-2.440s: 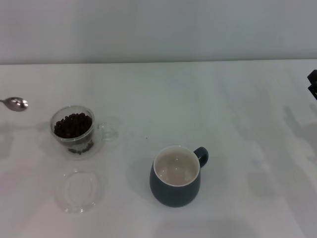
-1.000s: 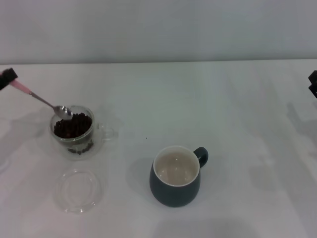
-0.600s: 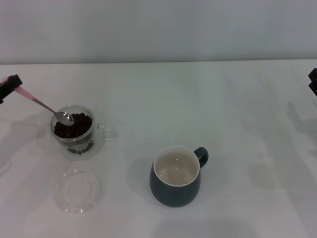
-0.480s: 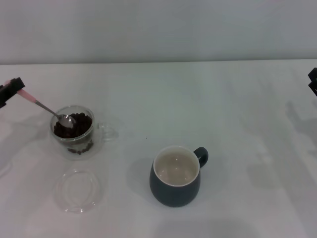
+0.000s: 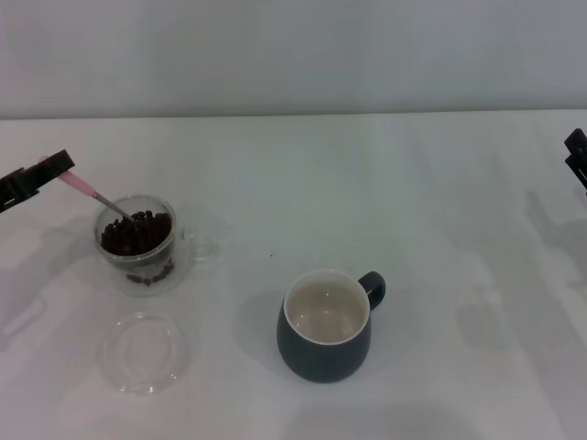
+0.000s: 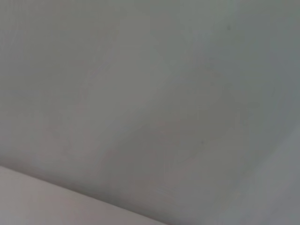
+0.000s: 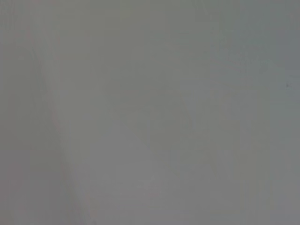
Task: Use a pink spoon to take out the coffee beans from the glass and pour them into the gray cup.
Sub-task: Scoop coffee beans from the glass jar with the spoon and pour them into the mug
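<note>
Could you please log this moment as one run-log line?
left gripper: holds pink spoon | spoon bowl: in coffee beans, glass | gray cup: empty

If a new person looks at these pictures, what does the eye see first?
First the glass of coffee beans at the table's left, with the pink spoon dipped into it, held by the left gripper at the left edge. Next the gray cup, empty, near the front centre. The right gripper waits at the right edge.
</note>
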Robot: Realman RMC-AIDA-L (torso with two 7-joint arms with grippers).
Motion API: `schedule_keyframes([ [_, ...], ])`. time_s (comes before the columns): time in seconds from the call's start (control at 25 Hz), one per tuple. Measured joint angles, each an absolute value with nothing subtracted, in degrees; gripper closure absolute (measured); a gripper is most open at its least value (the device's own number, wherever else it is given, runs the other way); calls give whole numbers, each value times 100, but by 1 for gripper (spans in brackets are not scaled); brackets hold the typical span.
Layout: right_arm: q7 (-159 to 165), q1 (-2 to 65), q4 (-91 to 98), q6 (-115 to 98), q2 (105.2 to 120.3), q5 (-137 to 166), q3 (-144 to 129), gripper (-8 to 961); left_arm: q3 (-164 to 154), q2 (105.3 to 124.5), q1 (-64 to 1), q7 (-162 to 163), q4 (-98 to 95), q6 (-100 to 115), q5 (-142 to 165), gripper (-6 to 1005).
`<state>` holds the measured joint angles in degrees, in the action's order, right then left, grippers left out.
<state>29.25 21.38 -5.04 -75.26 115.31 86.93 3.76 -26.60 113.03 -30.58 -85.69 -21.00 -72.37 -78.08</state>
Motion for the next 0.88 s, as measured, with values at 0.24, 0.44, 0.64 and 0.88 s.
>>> schedule_keyframes([
  [0.24,2931,2106,-510,-7547,11532,8693,368,108,-2613,11300,-2949,-8056,-2072,-7267,-7904,860],
  [0.44,2934,2096,-510,-7560,11531,8692,360,108,-2610,11262,-2696,-7746,-1973,-7291,-8197,860],
  [0.64,2923,2095,-510,-7561,11531,8692,358,108,-2610,11270,-2403,-7657,-1968,-7432,-8573,860],
  [0.88,2907,2098,-510,-7567,11531,8705,339,108,-2610,11297,-2182,-7652,-1954,-7619,-8991,861],
])
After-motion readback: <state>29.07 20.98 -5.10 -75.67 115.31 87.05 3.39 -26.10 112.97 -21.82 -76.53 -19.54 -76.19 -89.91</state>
